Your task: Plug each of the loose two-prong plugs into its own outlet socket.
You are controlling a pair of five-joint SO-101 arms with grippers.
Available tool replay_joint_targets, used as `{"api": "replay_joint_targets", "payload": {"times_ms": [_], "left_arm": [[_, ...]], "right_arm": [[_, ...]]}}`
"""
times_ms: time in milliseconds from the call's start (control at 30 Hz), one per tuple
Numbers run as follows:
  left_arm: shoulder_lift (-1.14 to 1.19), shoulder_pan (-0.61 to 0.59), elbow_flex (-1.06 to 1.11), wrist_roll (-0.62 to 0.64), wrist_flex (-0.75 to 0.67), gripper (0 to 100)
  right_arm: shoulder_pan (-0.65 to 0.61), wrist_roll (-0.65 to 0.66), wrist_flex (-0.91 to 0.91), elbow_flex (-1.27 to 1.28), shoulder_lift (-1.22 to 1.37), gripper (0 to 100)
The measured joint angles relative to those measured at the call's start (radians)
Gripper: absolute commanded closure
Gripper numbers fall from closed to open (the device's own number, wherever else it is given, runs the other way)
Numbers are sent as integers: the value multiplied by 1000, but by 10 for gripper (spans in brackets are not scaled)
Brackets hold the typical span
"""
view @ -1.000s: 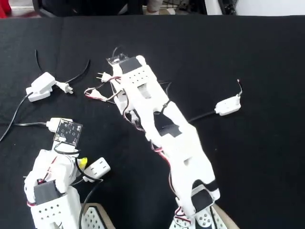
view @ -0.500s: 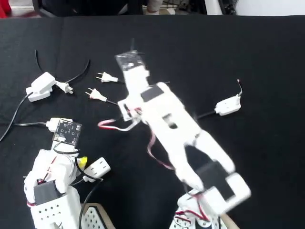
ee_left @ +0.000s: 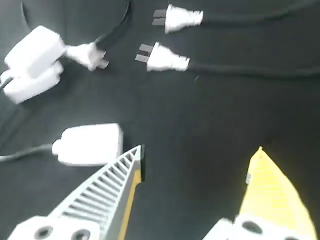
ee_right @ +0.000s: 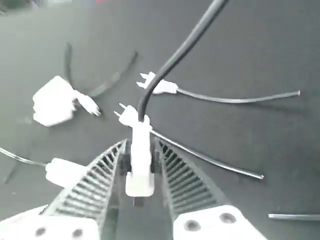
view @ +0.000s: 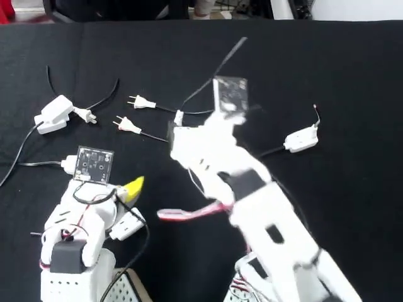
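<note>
Right gripper (ee_right: 139, 156) is clamping a white connector (ee_right: 138, 172) on a black cord (ee_right: 175, 55). Left gripper (ee_left: 197, 157) is hanging spread open, near side of the loose plug (ee_left: 162, 57).

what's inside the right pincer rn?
A white connector on a black cord, clamped by the right pincer. The fingers cover its sides; plug or socket, cannot tell.

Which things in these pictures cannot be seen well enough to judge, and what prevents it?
- Right wrist view: the white piece in the right gripper; the fingers cover its sides, so plug or socket is unclear.
- High view: the white block by the left arm, partly covered by it; slots too small.
- High view: a black cable, cut off by the left edge.
</note>
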Motion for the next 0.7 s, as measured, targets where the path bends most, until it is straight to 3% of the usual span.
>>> {"api": "replay_joint_targets", "payload": {"times_ms": [167, 367, 533, 700], "left_arm": [[-2, 107, 17, 120, -150, 667], [0, 178, 58, 199, -311, 667], [0, 178, 57, 206, -307, 667], [0, 178, -2, 206, -183, 667]], "right_arm": [[-29, -28, -3, 114, -270, 986], [-35, -31, -114, 230, -341, 986], [-74, -31, -308, 347, -321, 986], [-87, 3, -400, 370, -272, 986]]}}
